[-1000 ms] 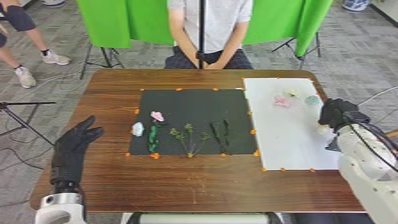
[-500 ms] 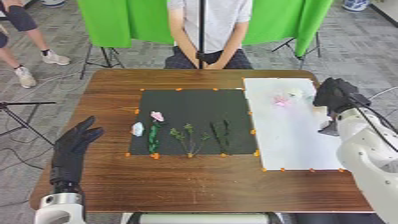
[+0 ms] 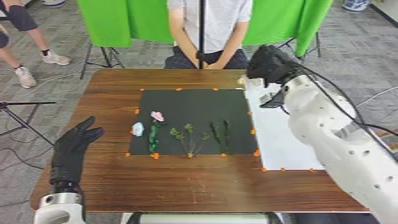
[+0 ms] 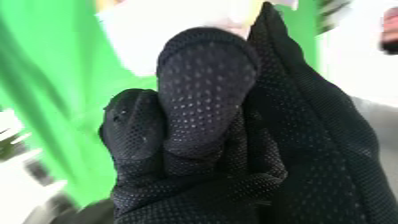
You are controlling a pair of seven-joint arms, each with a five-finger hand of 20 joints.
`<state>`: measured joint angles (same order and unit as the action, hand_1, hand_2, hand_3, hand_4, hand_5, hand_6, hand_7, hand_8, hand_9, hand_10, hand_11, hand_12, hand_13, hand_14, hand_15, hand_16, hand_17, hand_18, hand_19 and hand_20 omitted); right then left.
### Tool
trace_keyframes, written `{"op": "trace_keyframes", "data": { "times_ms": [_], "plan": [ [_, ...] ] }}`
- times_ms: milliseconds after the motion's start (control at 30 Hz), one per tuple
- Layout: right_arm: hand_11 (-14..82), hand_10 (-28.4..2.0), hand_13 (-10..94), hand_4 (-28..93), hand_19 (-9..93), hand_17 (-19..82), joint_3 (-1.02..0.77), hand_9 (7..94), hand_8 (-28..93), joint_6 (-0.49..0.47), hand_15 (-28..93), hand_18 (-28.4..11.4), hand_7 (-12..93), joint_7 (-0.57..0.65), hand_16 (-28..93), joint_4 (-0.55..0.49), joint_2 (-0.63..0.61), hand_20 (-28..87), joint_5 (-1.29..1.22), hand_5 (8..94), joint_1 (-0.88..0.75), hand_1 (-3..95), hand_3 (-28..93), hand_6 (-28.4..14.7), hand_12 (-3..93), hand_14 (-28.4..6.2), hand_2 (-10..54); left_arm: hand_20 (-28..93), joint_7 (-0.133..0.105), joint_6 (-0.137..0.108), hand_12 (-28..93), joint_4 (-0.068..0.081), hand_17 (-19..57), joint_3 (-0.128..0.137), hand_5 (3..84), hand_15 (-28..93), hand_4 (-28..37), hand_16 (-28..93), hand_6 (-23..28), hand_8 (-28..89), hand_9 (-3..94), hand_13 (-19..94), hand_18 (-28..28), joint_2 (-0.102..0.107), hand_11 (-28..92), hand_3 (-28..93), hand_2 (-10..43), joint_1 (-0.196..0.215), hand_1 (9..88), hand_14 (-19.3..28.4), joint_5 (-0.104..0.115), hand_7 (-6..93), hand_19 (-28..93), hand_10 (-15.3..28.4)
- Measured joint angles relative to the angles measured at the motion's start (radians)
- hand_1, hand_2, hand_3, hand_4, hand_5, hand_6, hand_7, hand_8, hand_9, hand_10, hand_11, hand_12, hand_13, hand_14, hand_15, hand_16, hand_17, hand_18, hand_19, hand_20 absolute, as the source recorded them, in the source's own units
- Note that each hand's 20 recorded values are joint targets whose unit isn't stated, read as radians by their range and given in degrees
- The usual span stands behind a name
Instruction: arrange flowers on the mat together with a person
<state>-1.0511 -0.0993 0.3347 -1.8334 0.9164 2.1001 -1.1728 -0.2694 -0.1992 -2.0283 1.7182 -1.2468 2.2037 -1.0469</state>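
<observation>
Left hand: your left hand (image 3: 73, 145) is at 9 o'clock of the brown wooden worktop (image 3: 178, 187), open, its thumb standing apart from its straight fingers.
White flower: it lies at 9 o'clock on the black mat (image 3: 191, 103), near that mat's edge.
Green stem: you have this one (image 3: 153, 140) at 8 o'clock on the black mat, lying lengthwise toward you.
Pink flower: this bloom (image 3: 157, 116) is at 10 o'clock on the black mat, just beyond the green stem's far end.
Leafy sprig: its branches (image 3: 189, 137) fan out toward 12 o'clock from their base near the black mat's 6 o'clock edge.
Dark green stems: the pair (image 3: 219, 136) lies side by side at 4 o'clock on the black mat.
Cream flower: you have it (image 3: 242, 80) pinched in the right hand (image 3: 272, 65), near the white mat's 11 o'clock corner.
Right hand: it is raised over the far end of the white mat, at 1 o'clock of the worktop, fingers (image 4: 209, 90) close together in the right wrist view.
White mat: it (image 3: 284, 150) lies at the black mat's 3 o'clock side, partly hidden under your right arm.
Orange markers: they (image 3: 252, 132) dot the edges of both mats.
</observation>
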Motion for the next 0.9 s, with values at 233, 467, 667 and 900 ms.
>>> {"op": "trace_keyframes", "data": {
  "times_ms": [233,467,667,900],
  "plan": [
    [9.5,-8.4,94,-22,93,63,0.222,93.7,9,-0.043,54,-12.6,18,-0.047,21,0.061,0.145,31,0.029,85.5,0.114,65.1,55,1.2,32.0,0.1,-9.5,15,0.006,0.001,14,0.003,6.4,-0.006,48.7,20,-27.3,-1,2.8,-7,50.9,39,11.2,0.004,21,69,2.0,-0.011,21.2,17.5,0.0,12.0,11,15.1],
    [8.1,-8.5,94,-22,93,63,0.33,93.5,9,-0.073,55,-12.9,18,-0.057,21,0.103,0.245,34,0.065,84.9,0.13,64.6,55,1.8,31.9,0.4,-9.5,15,0.008,0.001,14,0.008,6.4,-0.011,48.7,20,-27.4,-1,2.9,-7,50.9,39,11.3,0.009,21,69,2.0,-0.021,21.1,17.6,0.0,12.1,11,15.2],
    [5.5,-7.7,94,-22,93,62,0.394,93.3,8,-0.088,55,-13.0,19,-0.07,21,0.151,0.277,35,0.111,83.8,0.149,63.1,56,2.6,32.8,0.4,-9.5,15,0.007,0.003,14,0.013,6.4,-0.018,48.8,20,-27.4,-1,2.8,-7,50.9,39,11.2,0.011,21,69,2.0,-0.027,20.9,17.5,0.0,12.0,11,15.1],
    [4.8,-7.4,94,-21,93,62,0.415,92.5,7,-0.095,55,-13.3,20,-0.102,21,0.224,0.303,36,0.206,82.2,0.168,60.7,57,3.2,33.0,0.4,-9.5,15,0.007,0.005,14,0.023,6.4,-0.025,48.7,20,-27.4,-1,2.8,-7,50.9,39,11.3,0.011,21,69,1.9,-0.039,20.9,17.5,0.0,12.2,11,15.0]
  ]
}}
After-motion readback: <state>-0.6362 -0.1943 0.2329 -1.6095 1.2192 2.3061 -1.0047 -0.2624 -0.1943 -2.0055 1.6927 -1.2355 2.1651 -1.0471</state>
